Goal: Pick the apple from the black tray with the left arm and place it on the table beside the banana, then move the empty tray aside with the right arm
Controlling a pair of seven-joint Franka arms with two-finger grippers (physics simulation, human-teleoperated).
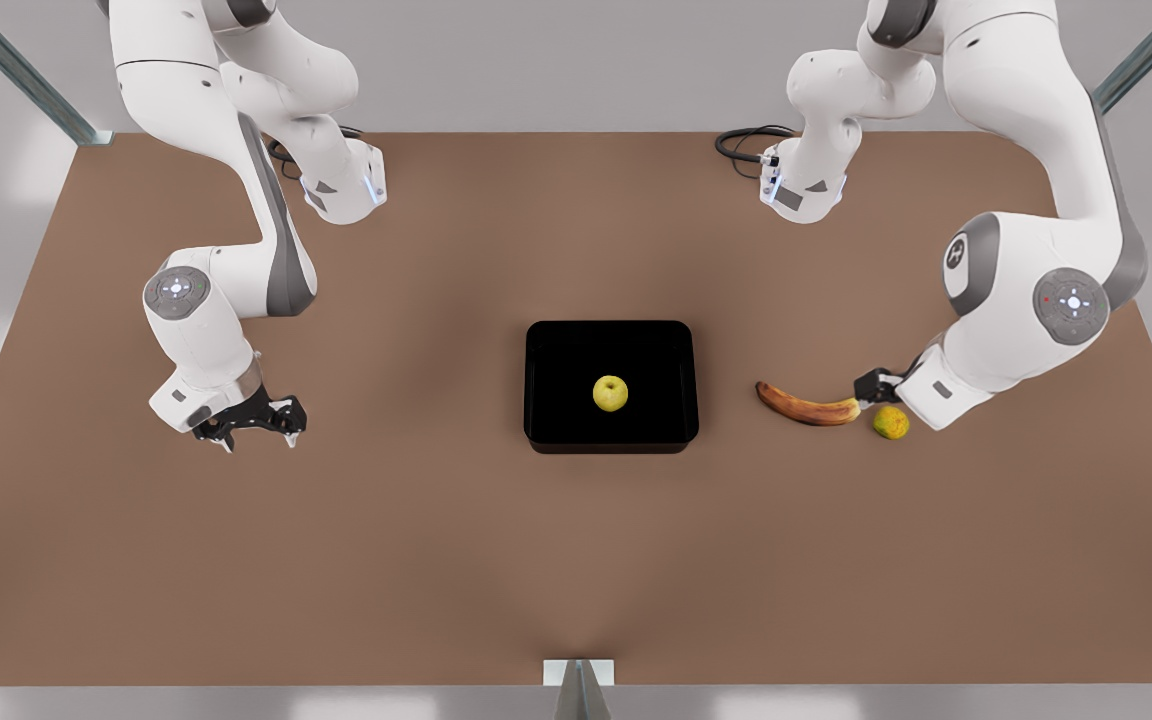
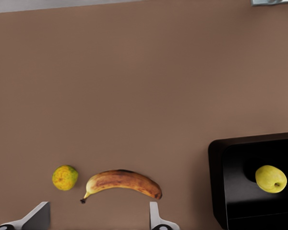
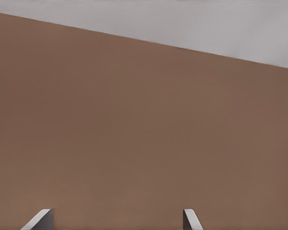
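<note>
The yellow-green apple (image 1: pixel 610 393) (image 2: pixel 270 178) lies in the middle of the black tray (image 1: pixel 536 380) (image 2: pixel 217 182) at the centre of the brown table (image 1: pixel 576 560). The brown-patched banana (image 1: pixel 806 405) (image 2: pixel 122 181) lies on the table on the front view's right of the tray. My left gripper (image 1: pixel 871 388) (image 2: pixel 97 218) hangs open just by the banana's stem end, holding nothing. My right gripper (image 1: pixel 256 425) (image 3: pixel 115 220) waits open over bare table far on the front view's left of the tray.
A small mottled green-orange fruit (image 1: pixel 891 422) (image 2: pixel 65 177) sits next to the banana's stem end, under the left arm. Black cables (image 1: pixel 741 145) lie at the table's back. A metal bracket (image 1: pixel 578 672) marks the front edge.
</note>
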